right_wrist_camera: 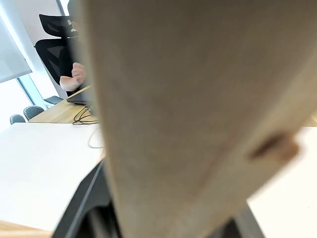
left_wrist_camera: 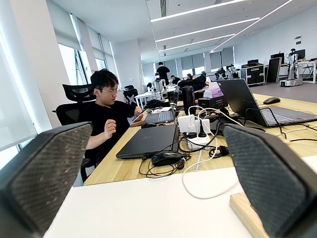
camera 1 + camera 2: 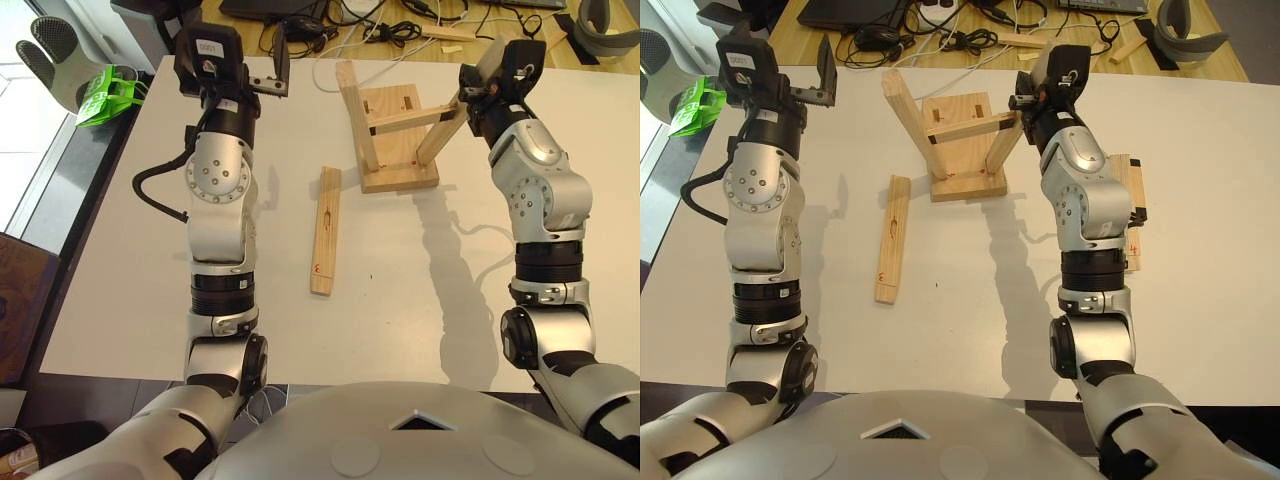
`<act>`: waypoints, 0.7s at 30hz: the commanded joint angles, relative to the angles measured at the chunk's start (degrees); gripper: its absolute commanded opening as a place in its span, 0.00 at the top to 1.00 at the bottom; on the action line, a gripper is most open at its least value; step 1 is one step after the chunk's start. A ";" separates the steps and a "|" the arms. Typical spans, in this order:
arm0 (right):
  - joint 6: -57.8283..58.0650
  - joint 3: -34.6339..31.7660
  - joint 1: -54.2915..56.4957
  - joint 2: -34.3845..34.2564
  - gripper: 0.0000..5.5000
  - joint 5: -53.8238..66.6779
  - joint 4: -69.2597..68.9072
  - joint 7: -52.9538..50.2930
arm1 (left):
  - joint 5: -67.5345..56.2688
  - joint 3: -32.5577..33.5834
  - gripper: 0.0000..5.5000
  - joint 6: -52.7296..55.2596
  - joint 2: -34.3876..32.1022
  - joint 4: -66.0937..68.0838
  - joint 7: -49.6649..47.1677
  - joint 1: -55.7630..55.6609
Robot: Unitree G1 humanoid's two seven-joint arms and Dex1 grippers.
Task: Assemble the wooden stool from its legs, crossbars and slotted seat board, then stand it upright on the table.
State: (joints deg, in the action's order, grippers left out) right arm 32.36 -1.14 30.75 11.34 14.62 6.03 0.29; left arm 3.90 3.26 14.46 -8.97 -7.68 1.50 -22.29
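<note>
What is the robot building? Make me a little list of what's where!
stool: half built, upside down
seat board: flat on the table
legs in board: two, joined by one crossbar
held leg: its top end is in the right gripper, jaws shut
left gripper: up near the table's far edge, jaws open, holding nothing
loose leg: lying flat, left of the stool
more wood: on the table, partly hidden by the right arm
still to do: add the missing parts, then stand it up
</note>
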 commanded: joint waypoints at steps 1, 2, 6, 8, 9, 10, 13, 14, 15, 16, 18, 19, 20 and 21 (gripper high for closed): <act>2.08 0.77 -3.70 1.01 0.61 -3.20 2.97 -0.15 | 0.12 -0.19 0.12 -0.09 -0.38 0.65 0.25 -0.23; 2.11 0.89 -3.76 0.92 0.59 -3.69 2.89 0.14 | 0.14 -0.24 0.12 -0.06 -0.31 0.55 0.22 -0.10; 0.85 0.11 -3.41 0.23 0.45 -4.55 2.73 0.60 | 0.12 -0.41 0.12 0.03 -0.06 0.30 0.13 0.12; -1.43 -0.63 -2.96 0.01 0.40 -4.61 2.29 1.09 | 0.11 -0.47 0.12 0.07 0.02 0.25 0.10 0.20; -2.65 -0.95 -2.78 -0.05 0.36 -4.67 2.08 1.31 | 0.11 -0.49 0.12 0.08 0.04 0.24 0.10 0.23; -4.57 -1.43 -2.50 -0.20 0.33 -4.47 1.69 1.72 | 0.08 -0.50 0.12 0.09 0.05 0.25 0.10 0.26; -11.68 -3.19 -1.53 -1.02 0.23 -3.87 -0.63 2.62 | -0.42 -0.68 0.12 0.29 0.26 0.17 0.55 0.37; -13.47 -3.67 -1.26 -1.22 0.20 -3.77 -1.28 2.80 | -0.69 -0.84 0.12 0.36 0.39 0.08 0.83 0.42; -15.11 -3.96 -1.07 -1.24 0.19 -3.74 -2.08 3.24 | -0.84 -1.13 0.12 0.44 0.49 -0.07 1.14 0.50; -16.58 -4.06 -0.93 -1.15 0.19 -3.80 -3.34 3.85 | -0.93 -1.43 0.12 0.62 0.63 -0.39 1.42 0.72; -18.56 -3.63 -0.69 -0.55 0.19 -4.36 -5.60 5.22 | -1.02 -1.90 0.12 0.92 0.82 -1.04 1.73 1.26; -19.27 -3.26 -0.61 -0.14 0.19 -4.92 -6.41 5.77 | -1.03 -2.06 0.12 1.04 0.91 -1.32 1.76 1.51; -19.82 -2.92 -0.52 0.29 0.19 -5.48 -7.22 6.31 | -1.07 -2.21 0.12 1.15 1.01 -1.54 1.76 1.70; -20.33 -2.51 -0.39 0.76 0.19 -6.19 -8.08 6.87 | -1.12 -2.35 0.12 1.26 1.10 -1.72 1.74 1.83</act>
State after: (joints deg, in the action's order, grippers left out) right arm 12.72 -4.41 29.44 10.80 9.67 -0.37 6.13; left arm 2.78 1.27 14.65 -8.28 -8.45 3.07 -20.92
